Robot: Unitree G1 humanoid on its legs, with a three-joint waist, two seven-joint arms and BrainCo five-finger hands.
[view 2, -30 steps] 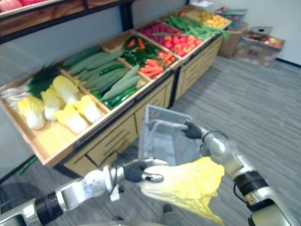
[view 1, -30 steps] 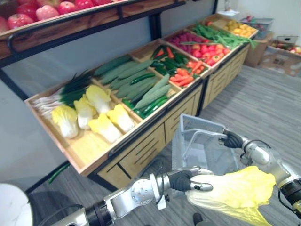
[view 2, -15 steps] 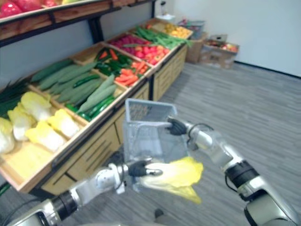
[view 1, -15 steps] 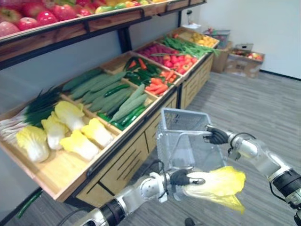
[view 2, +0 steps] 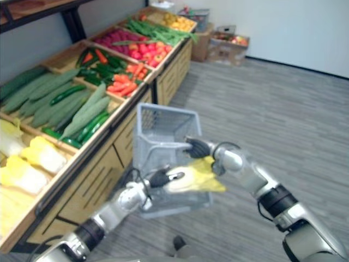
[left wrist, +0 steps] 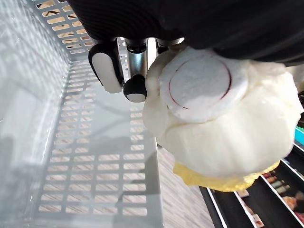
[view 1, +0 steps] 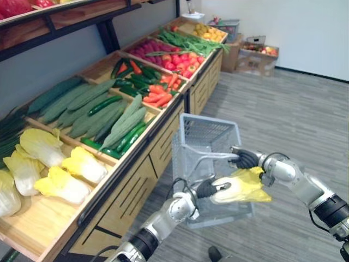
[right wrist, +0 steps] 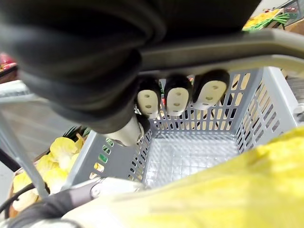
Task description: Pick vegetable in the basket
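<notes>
the right hand (view 1: 244, 158) was curled tight round the handle (view 1: 212, 156) of the grey slotted basket (view 1: 204, 136) and held it clear of the floor (view 1: 283, 109). in its own wrist view the dark fingertips (right wrist: 175, 97) wrapped under the bar, with the basket's perforated bottom showing past them.

the left hand (view 1: 210, 188) had its fingers closed on the white stem end of a yellow cabbage (view 1: 240, 185). the cabbage sat at the basket's near rim, on the side nearest the robot. its leafy end lay just under the right hand, touching or almost touching that wrist. in the left wrist view the cut stem (left wrist: 202, 83) pressed against the palm, and the fingers (left wrist: 107, 71) stood just beside the basket's inner wall (left wrist: 95, 156). i could not tell whether the leaves rested on the rim.

the basket's left side hung near the front edge of the wooden counter (view 1: 163, 147). whether the two touched could not be made out. on the counter, more cabbages (view 1: 82, 164) lay in the nearest bin, cucumbers (view 1: 98, 114) in the next, then carrots (view 1: 161, 90).

to the right of the basket and beyond it the grey floor ran wide and open up to cardboard boxes (view 1: 256, 52) by the far wall.
</notes>
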